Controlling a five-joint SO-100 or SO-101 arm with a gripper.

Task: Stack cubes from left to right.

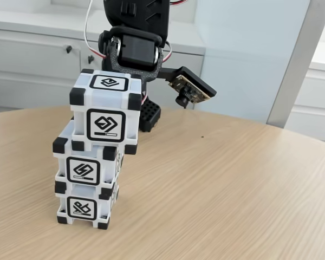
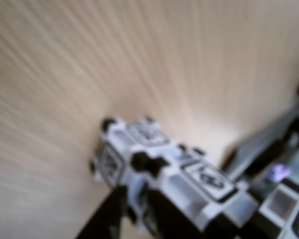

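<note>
Three cubes stacked on the worktop [image 1: 233, 179].
Arm hangs straight down behind the top cube [image 1: 105, 111], which sits skewed on the middle cube [image 1: 86, 165] above the bottom cube [image 1: 84, 206]; pincer [image 1: 143, 111] grip cannot be judged.

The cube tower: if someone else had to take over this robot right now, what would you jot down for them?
Gripper: behind the top cube, largely hidden; whether it is open or clamped cannot be told, and the wrist view is too blurred to help.
Cubes: all three in one tower on the wooden table; bottom cube, middle cube, top cube sitting offset to the right, overhanging the middle one.
Done: stacking, by the look of it.
Left: confirm release, back the arm away gently; the top cube's offset may make the tower tippy.
</note>
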